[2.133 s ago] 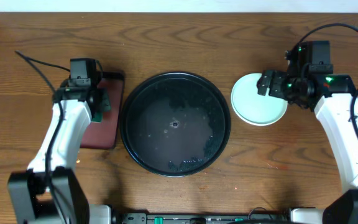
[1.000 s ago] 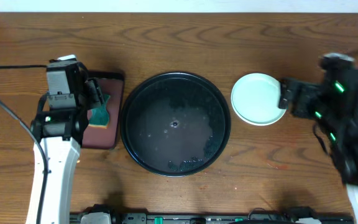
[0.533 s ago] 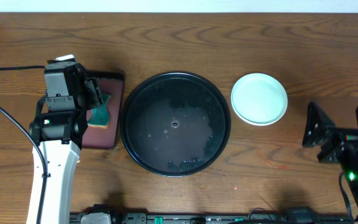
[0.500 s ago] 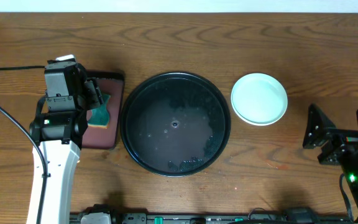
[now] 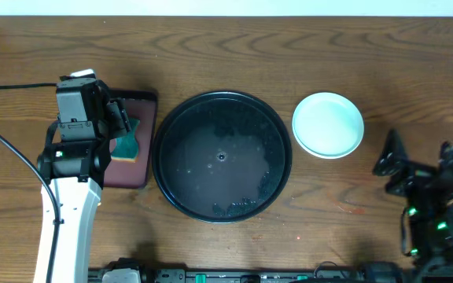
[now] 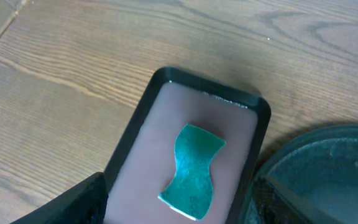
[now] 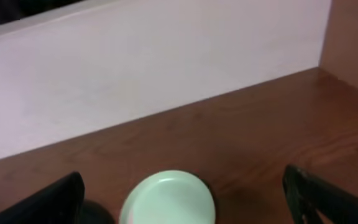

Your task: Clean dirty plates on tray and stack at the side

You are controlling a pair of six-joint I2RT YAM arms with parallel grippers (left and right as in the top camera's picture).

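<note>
The large round black tray (image 5: 171, 126) sits mid-table, wet, with no plates on it. A pale mint-green plate (image 5: 328, 125) rests on the bare wood to its right and also shows in the right wrist view, plate (image 7: 166, 199); whether others lie under it I cannot tell. My right gripper (image 5: 395, 171) hangs open, high at the right, well clear of the plate, with its fingertips (image 7: 55, 202) spread wide. My left gripper (image 5: 126, 127) is open above the green sponge (image 6: 193, 171), holding nothing, its fingers (image 6: 86, 199) either side.
The sponge lies in a small rectangular black-rimmed tray (image 5: 149, 98) with a maroon inside (image 6: 148, 155), left of the round tray. A pale wall (image 7: 154, 68) runs along the table's far edge. A black cable (image 5: 6, 86) trails across the left of the table.
My right gripper has left the mint plate and pulled back toward the front right. My left arm has risen off the sponge tray, leaving the sponge there; it has held still for the last second.
</note>
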